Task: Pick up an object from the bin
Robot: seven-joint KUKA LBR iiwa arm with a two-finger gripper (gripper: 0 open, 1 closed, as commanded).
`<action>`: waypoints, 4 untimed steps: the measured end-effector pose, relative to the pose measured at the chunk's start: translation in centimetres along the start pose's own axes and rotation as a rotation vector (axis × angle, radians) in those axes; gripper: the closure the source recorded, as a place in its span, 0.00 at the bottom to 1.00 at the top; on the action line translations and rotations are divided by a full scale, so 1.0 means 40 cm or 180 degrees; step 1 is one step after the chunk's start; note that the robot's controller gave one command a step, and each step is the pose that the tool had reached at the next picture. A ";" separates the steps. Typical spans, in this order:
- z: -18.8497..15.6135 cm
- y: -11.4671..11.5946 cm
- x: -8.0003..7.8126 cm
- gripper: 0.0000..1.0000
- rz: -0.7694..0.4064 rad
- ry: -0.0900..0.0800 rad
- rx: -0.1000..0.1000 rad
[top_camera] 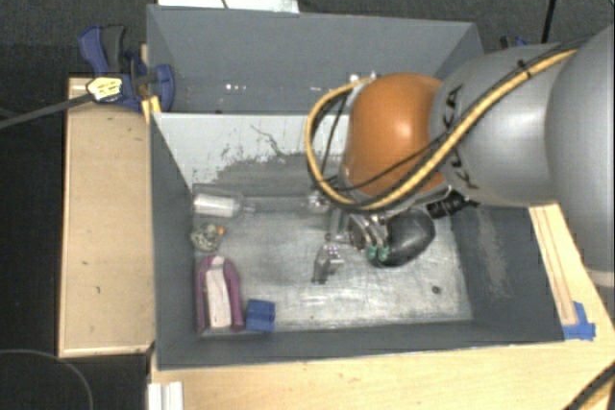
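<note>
A grey metal bin [183,206], its floor scratched and scuffed pale, is entered from the right by the arm. The wrist is capped by a smooth, domed orange cover [394,134], around which yellow and black cables [322,178] are looped. The metallic gripper [330,264] is seen low over bare floor near the bin's middle; whether it is open or closed cannot be told. Just to its right, a dark rounded lump [408,238] with a small green spot is tucked under the wrist; whether it belongs to the robot cannot be told. Well apart, along the left wall, 4 things are laid: a pale translucent cylinder [216,205], a small glassy round piece [206,236], a flat purple-and-pink packet [218,296] and, just beside it, a small blue block [259,314].
</note>
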State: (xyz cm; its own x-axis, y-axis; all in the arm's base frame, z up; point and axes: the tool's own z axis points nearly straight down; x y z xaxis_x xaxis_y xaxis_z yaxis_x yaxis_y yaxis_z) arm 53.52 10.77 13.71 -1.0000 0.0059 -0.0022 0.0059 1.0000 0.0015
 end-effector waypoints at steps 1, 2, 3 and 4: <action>-0.027 -0.100 -0.070 0.00 0.0079 -0.0014 0.0007; 0.094 -0.246 -0.081 0.00 0.0276 0.0007 0.0010; 0.087 -0.237 -0.085 1.00 0.0265 -0.0010 0.0000; -0.125 -0.209 -0.108 1.00 0.0397 -0.0028 -0.0002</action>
State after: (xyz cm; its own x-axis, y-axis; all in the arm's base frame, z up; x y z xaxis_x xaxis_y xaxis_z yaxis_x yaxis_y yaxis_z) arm 57.79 2.37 18.71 -0.9914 0.1303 -0.0106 0.1303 0.9915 0.0029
